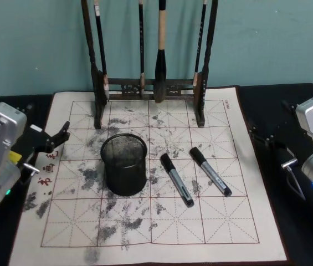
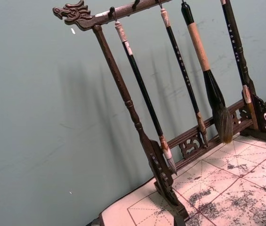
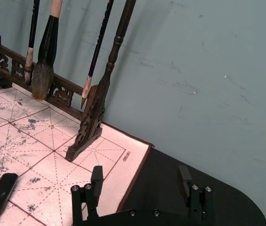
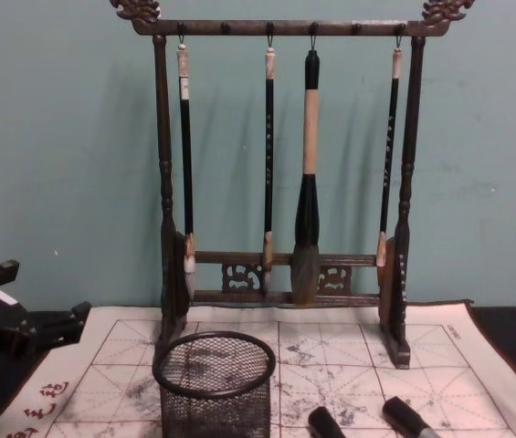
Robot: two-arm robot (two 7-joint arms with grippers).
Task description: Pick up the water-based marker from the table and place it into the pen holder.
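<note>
Standing wide and empty, left jaws and right jaws flank the pen holder [image 1: 124,164]; nearer the right jaws, head view shows both markers [image 1: 176,179] whole, chest view their caps.

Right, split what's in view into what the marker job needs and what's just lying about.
Job:
- left marker and right marker, lying on the cloth
- pen holder, standing left of them
- left hand at the cloth's left edge; right hand, open, off its right edge

Lying about:
- brush rack
- four brushes hanging on it
</note>
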